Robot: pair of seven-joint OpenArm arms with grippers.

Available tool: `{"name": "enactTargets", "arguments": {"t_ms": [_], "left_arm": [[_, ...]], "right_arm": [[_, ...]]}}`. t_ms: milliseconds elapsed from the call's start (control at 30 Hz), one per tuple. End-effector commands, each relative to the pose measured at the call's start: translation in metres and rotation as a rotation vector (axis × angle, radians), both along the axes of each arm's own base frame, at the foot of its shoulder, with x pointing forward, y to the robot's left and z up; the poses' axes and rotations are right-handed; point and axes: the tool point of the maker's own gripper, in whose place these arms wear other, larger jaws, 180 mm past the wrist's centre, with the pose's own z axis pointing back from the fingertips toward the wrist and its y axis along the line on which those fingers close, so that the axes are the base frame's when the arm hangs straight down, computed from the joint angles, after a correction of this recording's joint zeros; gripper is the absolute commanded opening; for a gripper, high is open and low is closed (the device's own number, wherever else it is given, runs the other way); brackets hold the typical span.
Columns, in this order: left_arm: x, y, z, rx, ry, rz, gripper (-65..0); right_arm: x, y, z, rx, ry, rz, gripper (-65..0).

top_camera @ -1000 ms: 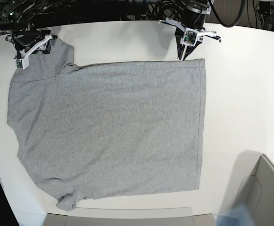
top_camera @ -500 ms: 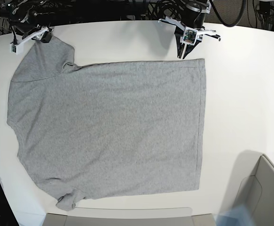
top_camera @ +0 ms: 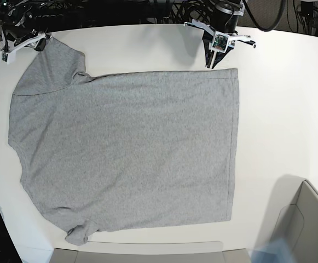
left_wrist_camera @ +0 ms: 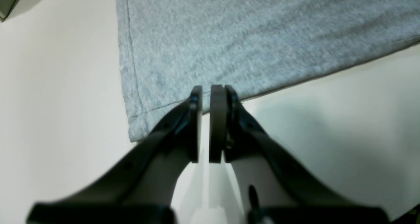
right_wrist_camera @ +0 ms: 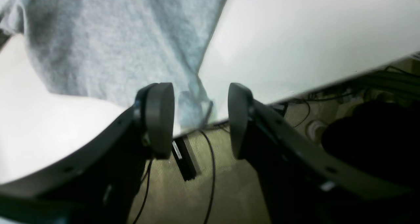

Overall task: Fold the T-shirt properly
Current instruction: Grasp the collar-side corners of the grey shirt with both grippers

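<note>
Grey T-shirt (top_camera: pixel 126 153) lies spread flat on the white table (top_camera: pixel 290 109), plain side up. Left gripper (left_wrist_camera: pixel 206 92) sits at the hem corner, jaws nearly together, nothing visibly pinched. Right gripper (right_wrist_camera: pixel 200 115) hangs half open off the sleeve tip at the table edge. Risk: a thin pinch slips and bunches the cloth.

In your base view, the grey bin (top_camera: pixel 306 219) at the table's (top_camera: pixel 279 109) near right corner is cropped. The right gripper (right_wrist_camera: pixel 200 119) looks blurred in its wrist view.
</note>
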Motion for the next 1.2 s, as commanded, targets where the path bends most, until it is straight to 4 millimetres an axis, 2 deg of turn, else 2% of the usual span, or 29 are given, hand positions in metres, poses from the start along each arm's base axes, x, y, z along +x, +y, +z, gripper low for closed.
{"name": "enactTargets", "arguments": {"t_ms": [0, 333, 400, 567, 733, 800, 900, 1000, 1067, 1167], "left_arm": [[0.002, -0.001, 0.009, -0.008, -0.037, -0.001, -59.3], [0.002, 0.001, 0.009, -0.006, -0.037, 0.001, -59.3], [0.003, 0.002, 0.009, -0.003, -0.038, 0.004, -59.3], [0.003, 0.001, 0.009, -0.005, -0.037, 0.002, -59.3], [0.002, 0.0, 0.009, -0.007, -0.037, 0.0, -59.3], [0.003, 0.0, 0.01, -0.007, -0.038, 0.002, -59.2], [0.005, 0.002, 0.014, -0.035, -0.045, 0.02, -59.1], [0.011, 0.004, 0.025, -0.172, -0.054, 0.097, -56.0], [0.016, 0.019, 0.033, -0.253, -0.059, 0.151, -51.6], [0.02, 0.035, 0.031, -0.35, -0.016, 0.186, -47.4]], "right_arm": [[0.005, -0.005, 0.006, -0.029, -0.014, 0.011, -38.1], [-0.002, 0.0, -0.03, 0.053, 0.09, -0.016, -38.1], [0.001, 0.007, -0.035, 0.072, 0.099, 0.009, -38.1], [0.015, 0.043, -0.048, 0.119, 0.132, 0.164, -38.1], [0.01, 0.046, -0.055, 0.137, 0.156, 0.163, -38.8], [0.007, 0.042, -0.055, 0.117, 0.177, 0.161, -43.2], [0.0, 0.038, -0.057, 0.097, 0.213, 0.158, -55.4], [-0.007, 0.033, -0.06, 0.07, 0.263, 0.156, -64.1], [-0.011, 0.029, -0.061, 0.048, 0.297, 0.152, -65.0], [-0.016, 0.026, -0.062, 0.027, 0.331, 0.151, -65.0]]}}
